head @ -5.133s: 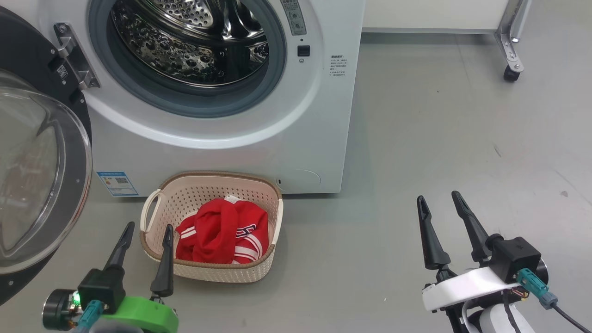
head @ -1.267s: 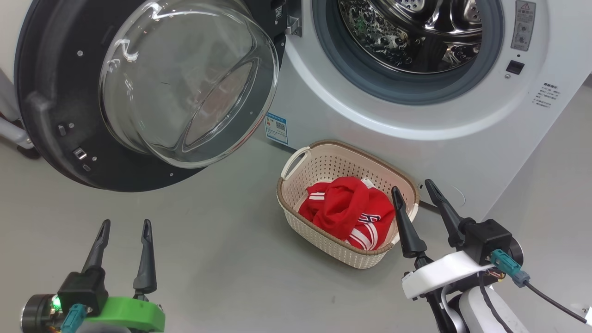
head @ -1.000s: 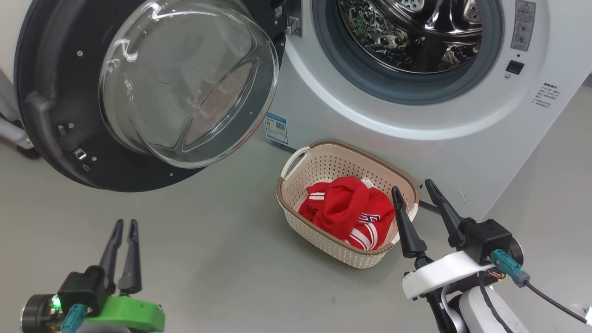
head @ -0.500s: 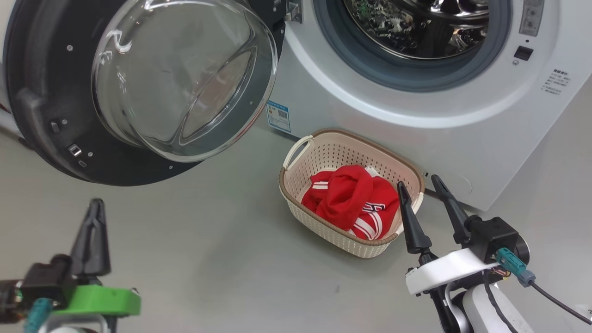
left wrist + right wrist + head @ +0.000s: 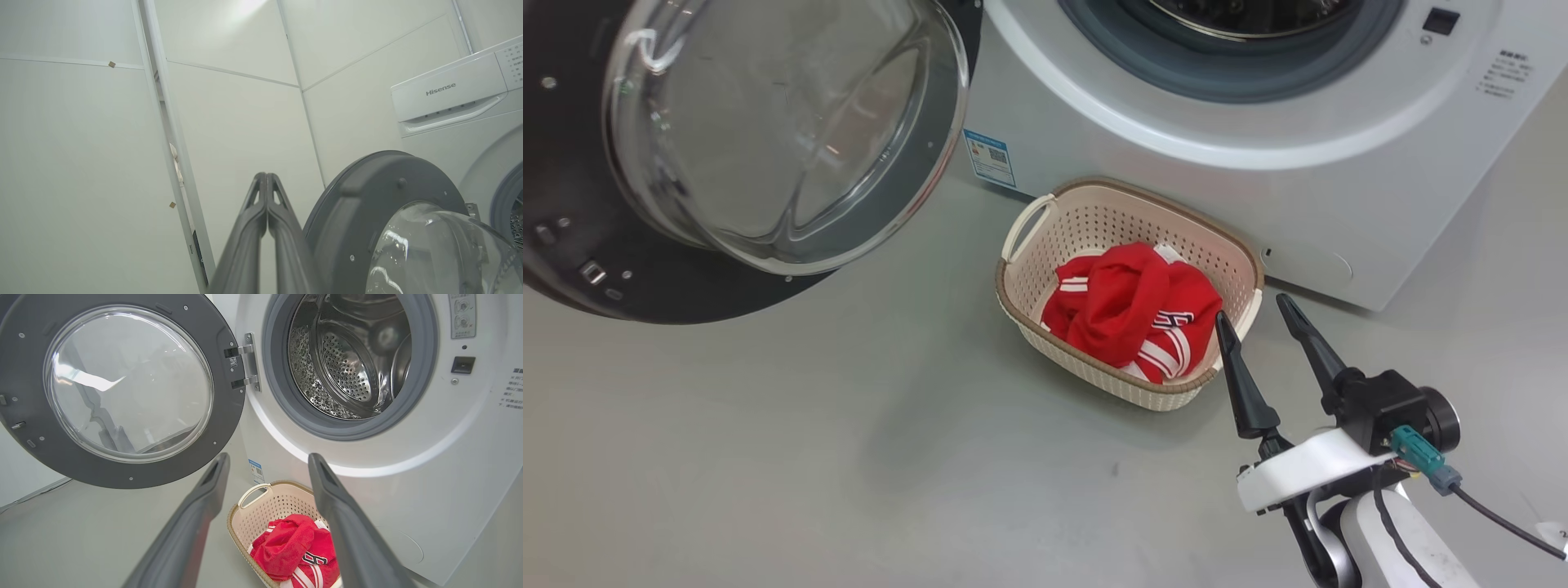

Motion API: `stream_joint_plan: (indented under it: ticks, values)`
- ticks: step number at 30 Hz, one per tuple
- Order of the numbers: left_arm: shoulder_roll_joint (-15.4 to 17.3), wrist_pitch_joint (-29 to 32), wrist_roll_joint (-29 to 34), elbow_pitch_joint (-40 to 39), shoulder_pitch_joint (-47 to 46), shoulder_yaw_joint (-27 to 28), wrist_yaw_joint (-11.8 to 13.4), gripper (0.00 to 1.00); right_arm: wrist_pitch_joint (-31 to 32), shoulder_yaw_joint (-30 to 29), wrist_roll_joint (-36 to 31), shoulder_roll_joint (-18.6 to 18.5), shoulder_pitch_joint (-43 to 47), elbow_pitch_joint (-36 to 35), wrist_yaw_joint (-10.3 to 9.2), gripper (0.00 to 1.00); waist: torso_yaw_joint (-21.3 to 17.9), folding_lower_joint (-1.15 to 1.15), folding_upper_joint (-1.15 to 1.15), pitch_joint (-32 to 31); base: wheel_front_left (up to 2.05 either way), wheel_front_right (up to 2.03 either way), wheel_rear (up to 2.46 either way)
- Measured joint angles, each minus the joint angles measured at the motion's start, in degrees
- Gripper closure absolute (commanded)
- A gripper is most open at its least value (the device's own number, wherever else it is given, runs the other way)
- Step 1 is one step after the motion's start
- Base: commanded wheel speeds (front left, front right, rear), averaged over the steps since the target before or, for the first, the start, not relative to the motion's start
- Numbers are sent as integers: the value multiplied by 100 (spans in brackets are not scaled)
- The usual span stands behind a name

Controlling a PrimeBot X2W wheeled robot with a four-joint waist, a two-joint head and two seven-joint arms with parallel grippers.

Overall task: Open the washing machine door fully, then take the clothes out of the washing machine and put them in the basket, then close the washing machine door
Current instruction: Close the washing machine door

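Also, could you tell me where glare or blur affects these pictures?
Head view: glare streaks the glass of the washing machine door. Left wrist view: the shut left claw looks soft near the lens. Right wrist view: the open right claw is blurred up close, and the steel drum glints brightly.

The door [image 5: 645, 286] runs off the head view's left edge, the washer [image 5: 1176, 147] off its top. A right finger [image 5: 1241, 384] covers a corner of the basket [image 5: 1127, 214]; the sticker [image 5: 990, 157] is too small to read.
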Motion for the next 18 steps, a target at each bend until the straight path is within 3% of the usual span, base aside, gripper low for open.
stream_joint_plan:
  ticks: [5, 6, 14, 18]
  values:
    - [474, 193, -402, 223, -513, 553, -49, 100, 70, 19, -70, -43, -113, -56, 1, 0, -157, 0, 0, 196, 0, 0, 0]
    - [539, 339, -742, 441, -739, 782, -75, 100, 76, 20, -74, -64, -135, -58, 1, 0, -223, 0, 0, 262, 0, 0, 0]
    - [697, 1232, -2221, 1830, -1640, 1618, -60, 100, 125, 55, -75, -96, -214, -81, 10, 0, -466, 0, 0, 444, 0, 0, 0]
    - [737, 1706, -2810, 2538, -2019, 1992, 148, 100, 125, 69, -75, -96, -241, -81, 12, 0, -566, 0, 0, 497, 0, 0, 0]
